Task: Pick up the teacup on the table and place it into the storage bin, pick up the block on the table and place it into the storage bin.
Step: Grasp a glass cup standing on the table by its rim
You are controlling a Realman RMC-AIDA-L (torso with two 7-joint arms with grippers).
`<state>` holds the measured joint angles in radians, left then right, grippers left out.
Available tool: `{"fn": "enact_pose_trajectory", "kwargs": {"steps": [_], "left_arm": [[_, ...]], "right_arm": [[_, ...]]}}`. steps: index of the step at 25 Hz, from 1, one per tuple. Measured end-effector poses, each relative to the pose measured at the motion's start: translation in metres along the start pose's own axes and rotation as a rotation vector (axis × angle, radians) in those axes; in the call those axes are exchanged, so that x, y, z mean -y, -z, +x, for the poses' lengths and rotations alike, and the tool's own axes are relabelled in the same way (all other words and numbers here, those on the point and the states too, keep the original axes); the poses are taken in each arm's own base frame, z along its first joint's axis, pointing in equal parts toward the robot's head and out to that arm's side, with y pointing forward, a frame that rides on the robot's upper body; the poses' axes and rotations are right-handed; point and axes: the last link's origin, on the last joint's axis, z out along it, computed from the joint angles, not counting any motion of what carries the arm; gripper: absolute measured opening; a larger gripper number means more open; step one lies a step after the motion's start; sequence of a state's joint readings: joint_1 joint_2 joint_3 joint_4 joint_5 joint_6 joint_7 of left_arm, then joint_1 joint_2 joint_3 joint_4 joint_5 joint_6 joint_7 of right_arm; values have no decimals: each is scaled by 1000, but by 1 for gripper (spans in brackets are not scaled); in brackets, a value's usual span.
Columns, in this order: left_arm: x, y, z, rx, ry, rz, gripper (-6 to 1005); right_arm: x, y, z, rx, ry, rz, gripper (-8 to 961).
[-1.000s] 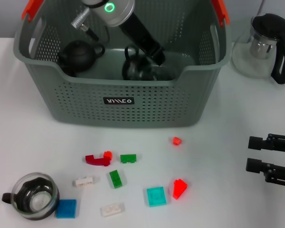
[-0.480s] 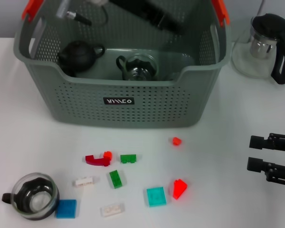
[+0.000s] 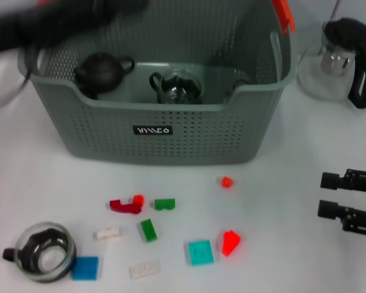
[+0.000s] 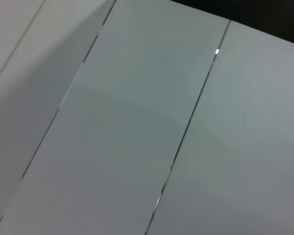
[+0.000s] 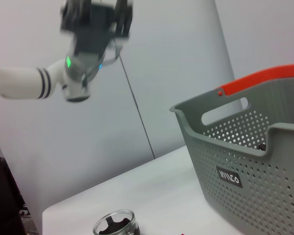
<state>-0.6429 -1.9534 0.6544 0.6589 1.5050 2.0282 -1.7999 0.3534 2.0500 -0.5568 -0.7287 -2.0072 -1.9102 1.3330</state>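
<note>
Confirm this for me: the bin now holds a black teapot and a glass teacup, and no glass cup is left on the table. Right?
Not quite. The storage bin does hold the black teapot and a glass teacup, but a second glass teacup is left on the table, beside the blue block. The head view shows it.

The bin (image 3: 158, 131) stands at the back of the table (image 3: 36, 159), and in it a teapot (image 3: 100, 70) sits left of a teacup (image 3: 177, 88). A pitcher (image 3: 338, 58) stands right of the bin. In front of the bin small blocks (image 3: 165, 235) lie scattered. A second teacup (image 3: 44, 251) sits at the front left, beside the leftmost block. The right gripper (image 3: 344, 204) is low at the table's right edge. The left arm (image 3: 55, 21), blurred, seems to be above the bin's left rim.
</note>
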Motion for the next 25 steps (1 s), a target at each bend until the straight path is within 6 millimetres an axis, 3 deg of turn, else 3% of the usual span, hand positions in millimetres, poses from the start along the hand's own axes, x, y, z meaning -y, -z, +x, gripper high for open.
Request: {"fn": "enact_pose_trajectory", "kwargs": {"steps": [7,16,23,25], "left_arm": [[-29,55,-59,313,6,139,444],[-36,80,-63,756,169,382,565],[-25,69,-53,1024,139,545,720],[-20,64,-55,1090,142,570,720]], "right_arm": [[1,0,-1,0,3,-2,604],[3,-2,-4,-5,3,-4,604],[4,-2,-5,-6,2,-3,603],[3,-2,-4,-6,0,-2,603]]}}
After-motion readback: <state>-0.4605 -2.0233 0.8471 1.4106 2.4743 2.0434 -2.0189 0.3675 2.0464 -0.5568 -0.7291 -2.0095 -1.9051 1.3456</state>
